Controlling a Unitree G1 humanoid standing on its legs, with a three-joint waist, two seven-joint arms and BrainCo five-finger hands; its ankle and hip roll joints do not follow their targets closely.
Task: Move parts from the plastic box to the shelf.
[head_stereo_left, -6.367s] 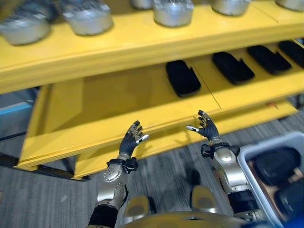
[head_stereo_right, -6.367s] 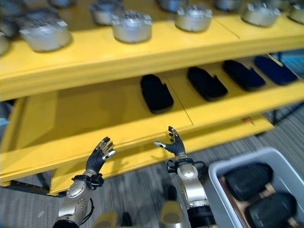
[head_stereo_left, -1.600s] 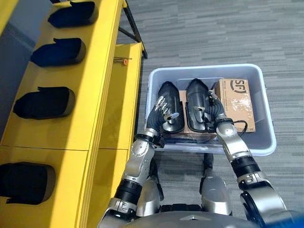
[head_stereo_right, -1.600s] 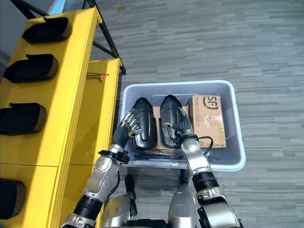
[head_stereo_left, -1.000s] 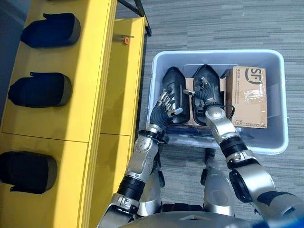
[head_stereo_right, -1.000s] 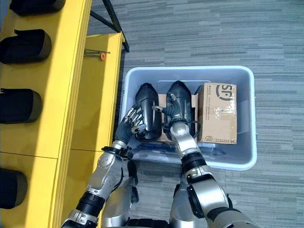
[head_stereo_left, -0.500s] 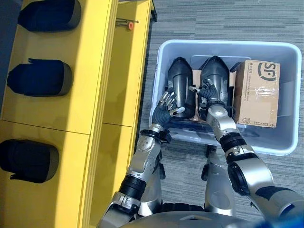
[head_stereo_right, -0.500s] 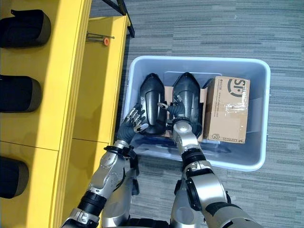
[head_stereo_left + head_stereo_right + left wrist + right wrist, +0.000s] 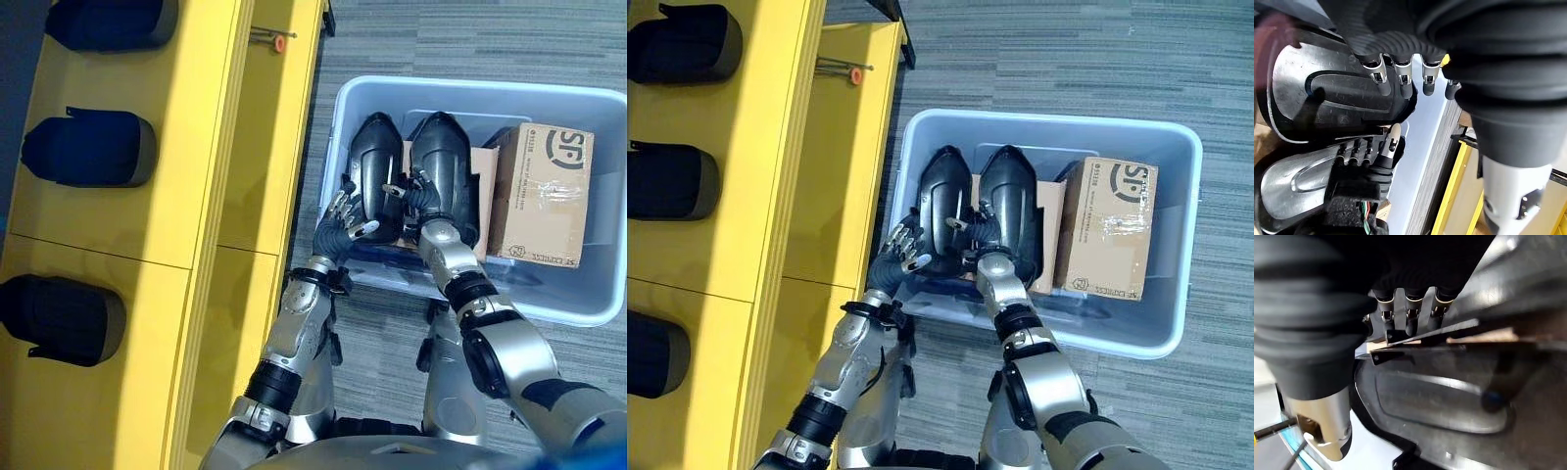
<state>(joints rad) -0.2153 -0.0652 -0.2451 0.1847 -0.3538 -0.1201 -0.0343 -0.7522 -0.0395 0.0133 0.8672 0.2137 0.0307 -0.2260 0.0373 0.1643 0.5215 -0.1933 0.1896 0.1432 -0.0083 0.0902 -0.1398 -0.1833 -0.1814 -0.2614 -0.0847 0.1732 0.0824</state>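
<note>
Both hands have come down from the yellow shelf [image 9: 245, 147] into the plastic box [image 9: 588, 304], bracketing the left black part [image 9: 370, 191]. Left hand [image 9: 338, 227], fingers loosely spread, rests at its outer flank; right hand [image 9: 416, 196] reaches between the two parts, its grasp I cannot tell. Pickup is underway; next, squeeze inward and lift.

the box [image 9: 1176, 323] sits on the floor right of the shelf [image 9: 774, 196]; inside, two parts [image 9: 945, 211] lie side by side, a carton [image 9: 1112, 230] to their right.
</note>
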